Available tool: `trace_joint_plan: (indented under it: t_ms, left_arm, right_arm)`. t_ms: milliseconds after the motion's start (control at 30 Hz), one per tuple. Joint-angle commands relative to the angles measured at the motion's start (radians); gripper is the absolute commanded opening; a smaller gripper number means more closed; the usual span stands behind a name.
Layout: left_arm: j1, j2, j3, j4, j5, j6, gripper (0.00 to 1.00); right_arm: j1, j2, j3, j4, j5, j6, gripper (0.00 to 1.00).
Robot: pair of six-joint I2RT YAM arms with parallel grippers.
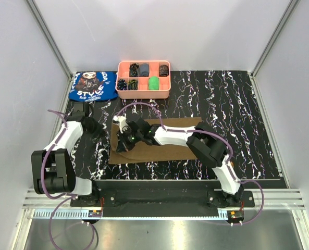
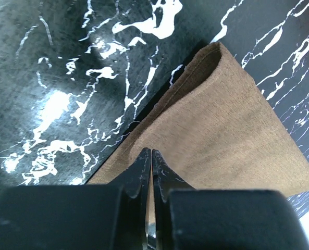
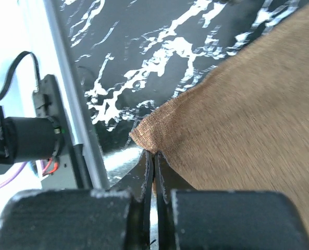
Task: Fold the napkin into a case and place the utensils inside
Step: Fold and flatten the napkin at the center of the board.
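The olive-brown napkin [image 1: 164, 143] lies on the black marbled table, with its left end raised. My right gripper [image 1: 124, 141] reaches over it from the right. In the right wrist view, that gripper [image 3: 154, 153] is shut on the napkin's [image 3: 248, 104] corner, which pokes out past the tips. My left gripper [image 1: 98, 131] is at the cloth's left edge. In the left wrist view, its jaws [image 2: 151, 152] are closed on the napkin [image 2: 222, 130] just inside that edge, and a rounded fold rises beyond them. The utensils are mostly hidden by my right arm.
A pink compartment tray [image 1: 144, 96] with small dark and green items stands at the back. A blue printed cloth [image 1: 91, 86] lies to its left. An aluminium rail [image 1: 159, 200] runs along the near edge, and grey walls close in both sides.
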Motion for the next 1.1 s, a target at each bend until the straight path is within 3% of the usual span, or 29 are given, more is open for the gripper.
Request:
trace_joint_plan:
  t_ms: [0, 133, 233, 267, 367, 400, 500, 633, 800, 967, 1067]
  left_arm:
    - [0.031, -0.063, 0.004, -0.002, 0.011, 0.035, 0.06]
    - [0.052, -0.101, -0.005, -0.024, 0.01, 0.052, 0.08]
    - [0.062, -0.119, 0.0, -0.033, 0.032, 0.061, 0.11]
    - [0.062, -0.128, 0.0, -0.034, 0.041, 0.066, 0.12]
    - [0.06, -0.165, -0.02, -0.036, 0.089, 0.074, 0.14]
    - [0.06, -0.179, -0.041, -0.036, 0.101, 0.077, 0.15]
    - [0.043, -0.234, -0.097, -0.031, 0.144, 0.089, 0.19]
    - [-0.012, -0.273, -0.163, -0.036, 0.167, 0.083, 0.19]
    - [-0.204, -0.273, -0.233, -0.036, 0.066, 0.003, 0.17]
    - [-0.261, -0.282, -0.327, -0.03, -0.014, -0.073, 0.12]
    - [-0.261, -0.305, -0.371, -0.015, -0.043, -0.1, 0.13]
  right_arm:
    - [0.006, 0.068, 0.097, -0.043, -0.164, 0.03, 0.0]
    - [0.006, 0.141, 0.145, -0.103, -0.25, 0.044, 0.06]
    - [0.006, 0.146, 0.146, -0.092, -0.29, 0.062, 0.2]
    - [0.003, 0.143, 0.151, -0.091, -0.298, 0.077, 0.36]
    - [-0.017, 0.09, 0.131, -0.092, -0.301, 0.114, 0.41]
    - [-0.029, 0.064, 0.113, -0.088, -0.298, 0.125, 0.52]
    - [-0.088, -0.059, 0.018, -0.078, -0.281, 0.175, 0.64]
    - [-0.218, -0.272, -0.213, -0.098, -0.153, 0.266, 0.64]
    - [-0.438, -0.476, -0.484, -0.231, 0.018, 0.378, 0.57]
    - [-0.508, -0.641, -0.625, -0.436, 0.252, 0.36, 0.5]
    - [-0.542, -0.705, -0.697, -0.462, 0.344, 0.383, 0.46]
